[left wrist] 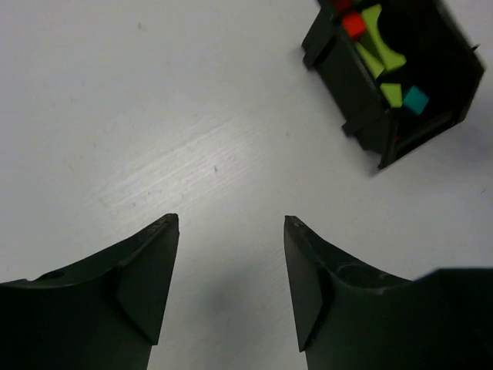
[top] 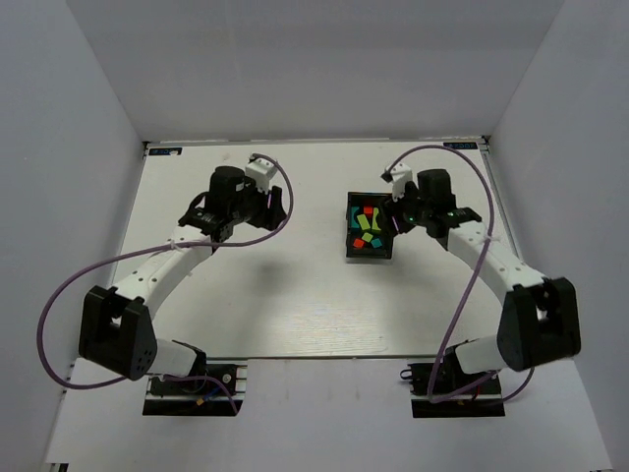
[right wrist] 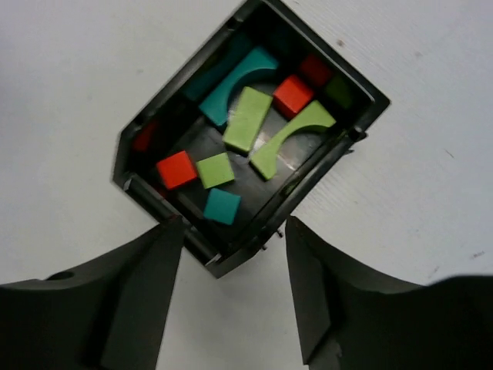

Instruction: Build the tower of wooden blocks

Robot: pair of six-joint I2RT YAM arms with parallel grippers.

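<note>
No stacked tower shows in any view. Small red (right wrist: 176, 169), lime (right wrist: 215, 169) and teal (right wrist: 223, 206) cubes lie loose in a black tray (right wrist: 181, 77), with another red cube (right wrist: 293, 95), a long lime block (right wrist: 248, 118) and teal (right wrist: 235, 85) and lime arches. The tray (top: 369, 256) sits right of centre on the table. My right gripper (right wrist: 233, 223) is open and empty, hovering over the tray's right side. My left gripper (left wrist: 231, 223) is open and empty over bare table, left of the tray (left wrist: 350, 85), also seen from above (top: 275, 205).
The white table is boxed in by white walls at the left, back and right (top: 314, 69). Purple cables loop off both arms (top: 59, 295). Both arm bases stand at the near edge (top: 192, 388).
</note>
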